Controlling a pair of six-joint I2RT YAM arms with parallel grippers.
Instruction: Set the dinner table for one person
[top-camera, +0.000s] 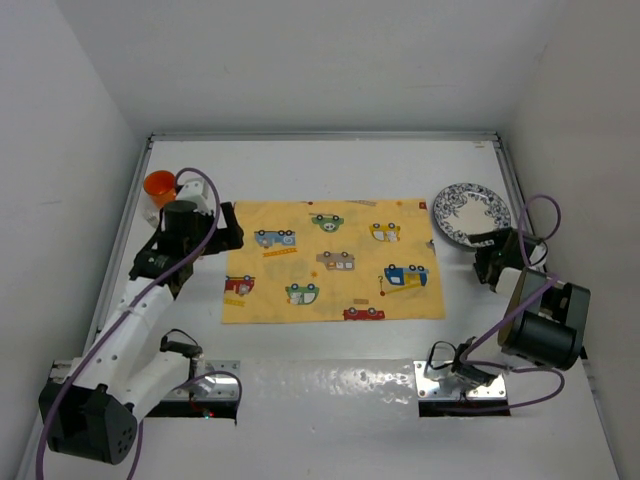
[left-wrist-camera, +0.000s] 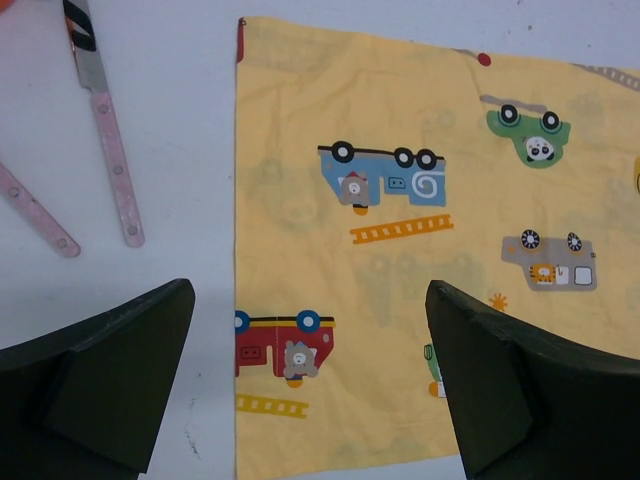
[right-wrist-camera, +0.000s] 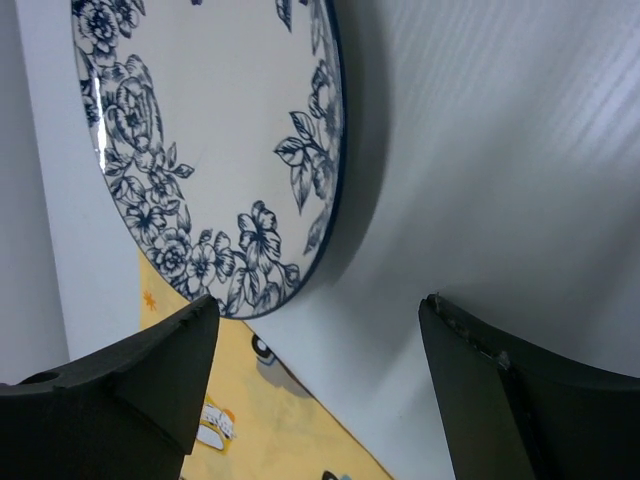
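The big flat white tabletop with thin metal rails (top-camera: 330, 170) fills most of the top view. Both arms are bolted at its bottom edge.

The left arm (top-camera: 130, 330) goes up from the bottom left corner and bends to the right. The left fingers (left-wrist-camera: 110, 380) are spread wide and hold nothing. They hang over the left edge of the yellow cloth placemat with little cars and trucks (top-camera: 335, 262).

The right arm (top-camera: 545, 330) is folded at the lower right, close to the right rail. The right fingers (right-wrist-camera: 130, 400) are also spread wide and empty. They point at the round white plate with blue flowers (top-camera: 470, 213). They are near the plate but do not touch it.

The placemat lies flat in the middle of the tabletop. There is bare white room below it and a bare strip above it, up to the far rail.

In the left wrist view, a knife with a pink handle (left-wrist-camera: 105, 130) and a second pink handle (left-wrist-camera: 35, 210) lie on the white at the upper left. They are apart from the mat's edge.

The plate sits on the right, just beside the mat's upper right corner. There is little room between it and the right rail. An orange cup (top-camera: 160, 185) stands at the upper left, close to the left rail.
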